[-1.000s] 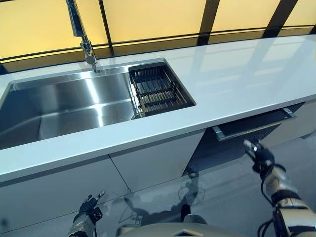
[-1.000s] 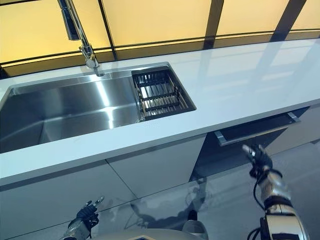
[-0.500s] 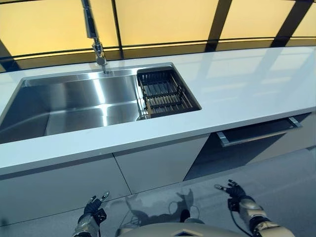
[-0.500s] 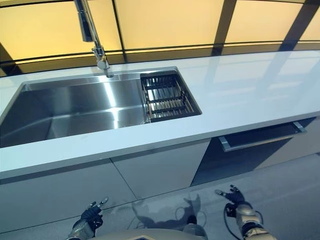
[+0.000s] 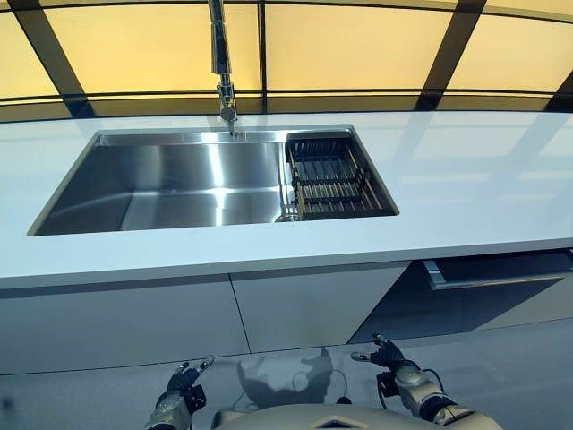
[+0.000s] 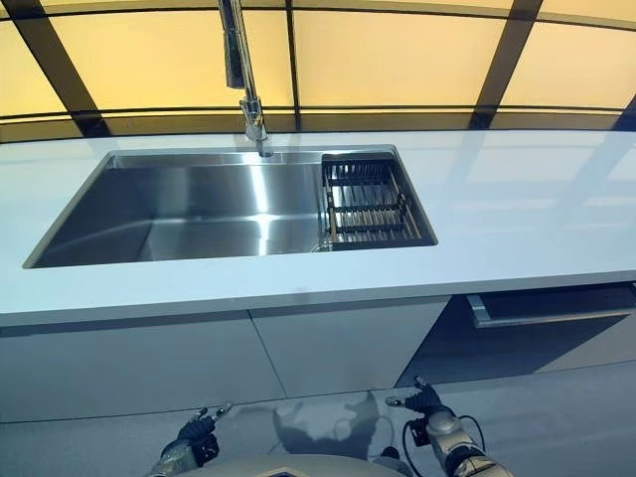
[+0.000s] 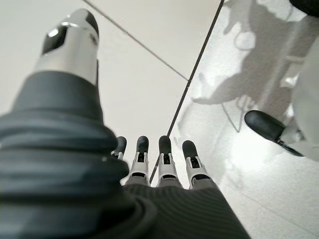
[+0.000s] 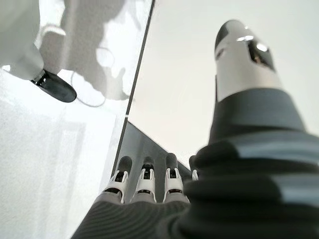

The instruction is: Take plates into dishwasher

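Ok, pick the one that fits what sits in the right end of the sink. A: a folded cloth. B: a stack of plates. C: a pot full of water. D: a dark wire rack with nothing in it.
D: the right end of the sink holds a dark wire rack with bare bars; no plates show anywhere.

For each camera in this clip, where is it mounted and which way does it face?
Left eye view: head, looking down at the sink, faucet, drying rack; both hands low.
Right eye view: same scene, slightly offset; shares the part-open dishwasher door.
Left wrist view: along the left hand, fingers straight, toward cabinet fronts and floor.
Right wrist view: along the right hand, fingers straight, same surroundings.
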### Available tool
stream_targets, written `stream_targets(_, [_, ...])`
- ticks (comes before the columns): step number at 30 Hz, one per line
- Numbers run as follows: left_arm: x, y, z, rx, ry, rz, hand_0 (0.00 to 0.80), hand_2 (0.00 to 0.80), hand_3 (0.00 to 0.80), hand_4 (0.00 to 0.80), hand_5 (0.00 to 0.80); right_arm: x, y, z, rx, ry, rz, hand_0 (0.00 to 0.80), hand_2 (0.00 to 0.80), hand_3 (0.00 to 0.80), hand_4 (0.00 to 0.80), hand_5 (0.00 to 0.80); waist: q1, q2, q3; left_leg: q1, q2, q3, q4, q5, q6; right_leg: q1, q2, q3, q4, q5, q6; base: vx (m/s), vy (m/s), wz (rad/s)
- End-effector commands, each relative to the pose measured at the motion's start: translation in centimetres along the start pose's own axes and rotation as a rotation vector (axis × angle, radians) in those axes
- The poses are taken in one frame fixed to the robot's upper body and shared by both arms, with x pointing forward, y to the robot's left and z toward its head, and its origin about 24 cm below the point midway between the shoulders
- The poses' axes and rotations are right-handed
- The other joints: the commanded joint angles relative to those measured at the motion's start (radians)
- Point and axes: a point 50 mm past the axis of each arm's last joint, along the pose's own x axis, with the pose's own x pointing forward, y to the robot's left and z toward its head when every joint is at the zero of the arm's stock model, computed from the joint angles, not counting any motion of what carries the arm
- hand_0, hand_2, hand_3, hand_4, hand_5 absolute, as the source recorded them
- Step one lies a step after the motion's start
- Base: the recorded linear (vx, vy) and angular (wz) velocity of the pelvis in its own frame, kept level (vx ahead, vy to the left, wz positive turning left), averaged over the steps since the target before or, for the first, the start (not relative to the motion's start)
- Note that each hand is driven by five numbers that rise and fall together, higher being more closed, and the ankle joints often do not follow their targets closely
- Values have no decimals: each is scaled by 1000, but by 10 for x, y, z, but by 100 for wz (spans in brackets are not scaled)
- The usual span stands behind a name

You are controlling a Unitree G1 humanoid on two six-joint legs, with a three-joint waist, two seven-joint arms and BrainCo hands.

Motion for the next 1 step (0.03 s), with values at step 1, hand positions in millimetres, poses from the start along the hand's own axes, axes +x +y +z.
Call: stream_targets(1, [4,-26,21,35,-55,-60,0,0,0,0,0,6,-6,23,-16,-48,-9,0,0,0,0,0,29,-5,56,-34,-11,90,13,16,53,72,8,25,21,-85,4,0,0,0])
